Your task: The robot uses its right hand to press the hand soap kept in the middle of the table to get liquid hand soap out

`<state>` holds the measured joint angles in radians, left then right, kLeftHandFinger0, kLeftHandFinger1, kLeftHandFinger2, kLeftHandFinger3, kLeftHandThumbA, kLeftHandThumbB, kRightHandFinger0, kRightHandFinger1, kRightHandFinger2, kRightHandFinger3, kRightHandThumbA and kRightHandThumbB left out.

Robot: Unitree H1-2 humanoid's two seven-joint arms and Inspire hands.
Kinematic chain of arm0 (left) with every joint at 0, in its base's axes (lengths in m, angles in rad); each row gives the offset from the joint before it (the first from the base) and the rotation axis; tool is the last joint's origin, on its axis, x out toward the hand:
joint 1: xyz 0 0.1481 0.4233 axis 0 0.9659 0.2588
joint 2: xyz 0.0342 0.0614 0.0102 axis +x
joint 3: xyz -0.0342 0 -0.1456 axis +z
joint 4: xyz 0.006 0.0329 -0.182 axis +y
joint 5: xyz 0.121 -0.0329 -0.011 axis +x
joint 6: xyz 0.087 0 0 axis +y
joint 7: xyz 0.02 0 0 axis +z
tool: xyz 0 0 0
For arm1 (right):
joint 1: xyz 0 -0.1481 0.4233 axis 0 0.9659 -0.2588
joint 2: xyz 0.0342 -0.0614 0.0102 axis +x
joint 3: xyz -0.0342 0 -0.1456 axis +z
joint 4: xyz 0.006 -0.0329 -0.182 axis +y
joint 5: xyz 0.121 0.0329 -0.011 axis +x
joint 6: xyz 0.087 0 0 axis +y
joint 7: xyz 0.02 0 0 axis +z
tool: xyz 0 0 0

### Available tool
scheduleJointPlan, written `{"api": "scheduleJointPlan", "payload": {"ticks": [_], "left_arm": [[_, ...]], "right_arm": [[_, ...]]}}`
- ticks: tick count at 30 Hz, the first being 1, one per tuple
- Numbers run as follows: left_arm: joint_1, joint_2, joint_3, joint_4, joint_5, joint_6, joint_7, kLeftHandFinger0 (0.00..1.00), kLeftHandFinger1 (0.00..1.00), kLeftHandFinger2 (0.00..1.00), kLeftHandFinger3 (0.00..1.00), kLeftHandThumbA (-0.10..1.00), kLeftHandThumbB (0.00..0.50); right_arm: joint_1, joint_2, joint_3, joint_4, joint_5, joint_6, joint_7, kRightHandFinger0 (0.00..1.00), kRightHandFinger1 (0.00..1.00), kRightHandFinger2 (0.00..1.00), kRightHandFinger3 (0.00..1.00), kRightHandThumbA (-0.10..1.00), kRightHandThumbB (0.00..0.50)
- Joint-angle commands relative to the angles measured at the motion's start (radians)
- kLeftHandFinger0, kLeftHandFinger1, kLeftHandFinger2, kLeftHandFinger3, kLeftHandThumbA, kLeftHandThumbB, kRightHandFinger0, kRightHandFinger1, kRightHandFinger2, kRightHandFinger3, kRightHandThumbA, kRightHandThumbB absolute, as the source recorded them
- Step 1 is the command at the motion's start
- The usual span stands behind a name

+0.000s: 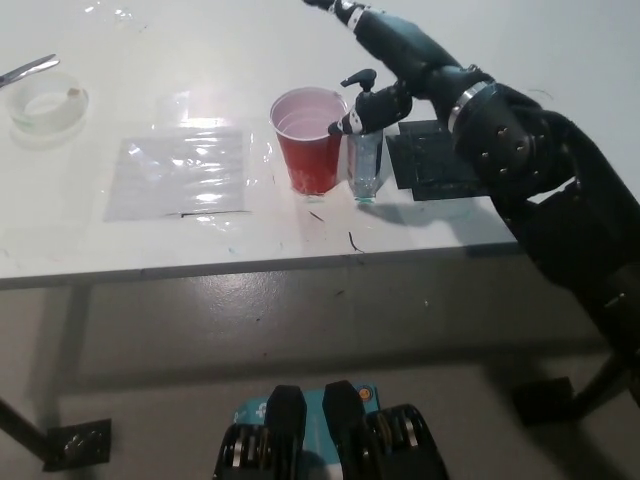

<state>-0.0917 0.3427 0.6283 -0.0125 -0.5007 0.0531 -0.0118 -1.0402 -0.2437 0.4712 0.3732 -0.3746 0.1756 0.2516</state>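
Over the middle of the worktop [150, 255], the black right hand [385, 60] reaches across the hand soap [364, 150].
Its fingers [362, 115] are spread, one lying against the pump head, gripping nothing. The soap bottle stands upright, touching a red cup [310, 140] on its left, with a black tray [430, 160] just beside on its right.

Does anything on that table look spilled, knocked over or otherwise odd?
Nothing stands out. The soap bottle and red cup stand upright side by side, with no puddle visible. The right hand is over the bottle's pump.
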Motion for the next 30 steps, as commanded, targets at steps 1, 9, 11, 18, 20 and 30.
{"api": "scheduleJointPlan", "payload": {"ticks": [1,9,11,18,20,30], "left_arm": [[-0.002,0.041,0.004,-0.030,-0.012,0.003,-0.001,0.32,0.43,0.52,0.78,1.00,0.127],[-0.005,0.051,-0.005,-0.021,0.003,-0.019,-0.011,0.32,0.43,0.51,0.79,1.00,0.091],[-0.006,0.056,-0.005,-0.012,0.003,-0.025,-0.014,0.35,0.45,0.52,0.78,1.00,0.103],[-0.006,0.054,-0.006,-0.023,-0.001,-0.015,-0.008,0.33,0.43,0.50,0.77,1.00,0.113],[-0.004,0.052,-0.006,-0.033,-0.002,-0.009,-0.005,0.32,0.43,0.50,0.77,1.00,0.115],[-0.017,0.058,-0.009,-0.019,-0.002,-0.014,-0.009,0.34,0.45,0.51,0.75,1.00,0.101]], "right_arm": [[-0.055,-0.004,0.001,0.014,-0.054,-0.076,-0.003,1.00,1.00,1.00,1.00,1.00,0.500],[-0.024,-0.012,0.021,0.050,-0.100,-0.144,-0.015,1.00,1.00,1.00,1.00,1.00,0.461],[-0.021,-0.015,0.019,0.067,-0.107,-0.168,-0.027,1.00,1.00,1.00,1.00,1.00,0.455],[-0.002,-0.020,0.010,0.081,-0.139,-0.184,-0.032,1.00,1.00,1.00,1.00,1.00,0.380],[0.004,-0.013,0.013,0.083,-0.153,-0.190,-0.038,1.00,1.00,1.00,1.00,1.00,0.377],[0.002,0.007,0.041,0.177,-0.224,-0.266,-0.094,1.00,1.00,1.00,1.00,1.00,0.399]]}}
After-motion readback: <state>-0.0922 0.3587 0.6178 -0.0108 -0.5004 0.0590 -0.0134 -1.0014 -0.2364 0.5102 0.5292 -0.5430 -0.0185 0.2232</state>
